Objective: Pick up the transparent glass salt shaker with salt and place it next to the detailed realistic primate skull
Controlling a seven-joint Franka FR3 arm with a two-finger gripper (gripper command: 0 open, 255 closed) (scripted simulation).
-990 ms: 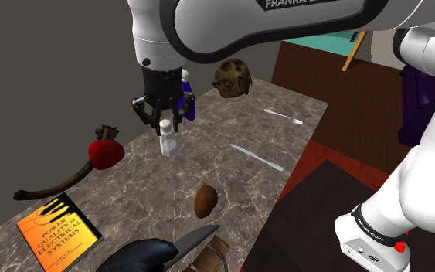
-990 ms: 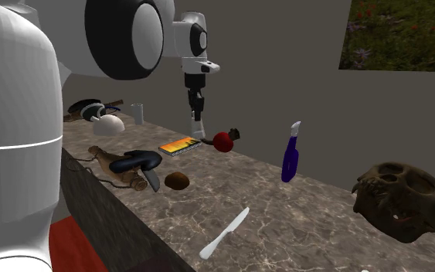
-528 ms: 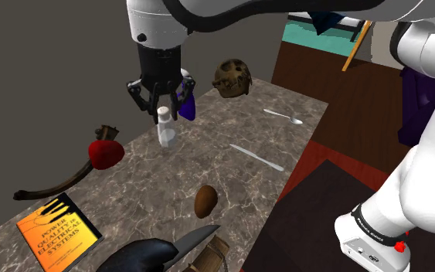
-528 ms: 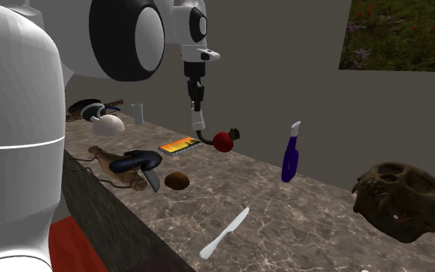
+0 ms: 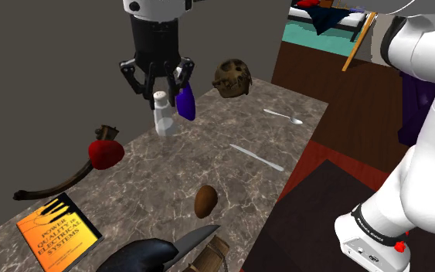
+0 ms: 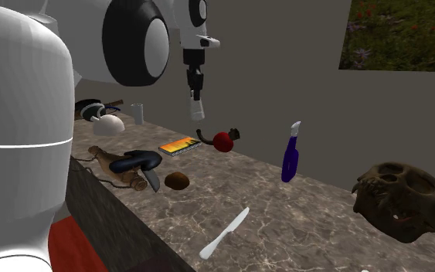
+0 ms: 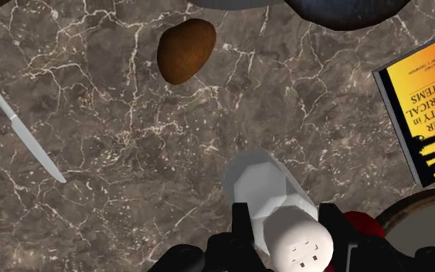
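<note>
Above the counter [image 5: 231, 116], the gripper [image 5: 160, 88] has raised its clasped salt shaker [image 5: 162, 117] higher.

Opposed exterior views sharing countertop [image 5: 208, 131] and skull [image 5: 233, 76]

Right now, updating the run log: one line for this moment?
gripper: shut on salt shaker | height: above counter | skull: not reached

The arm [image 5: 428, 154] reaches up and to the shoulder view's left, its wrist pointing straight down. The gripper [image 5: 160, 91] hangs vertical, fingers clamped on the shaker [image 5: 162, 117].
</note>
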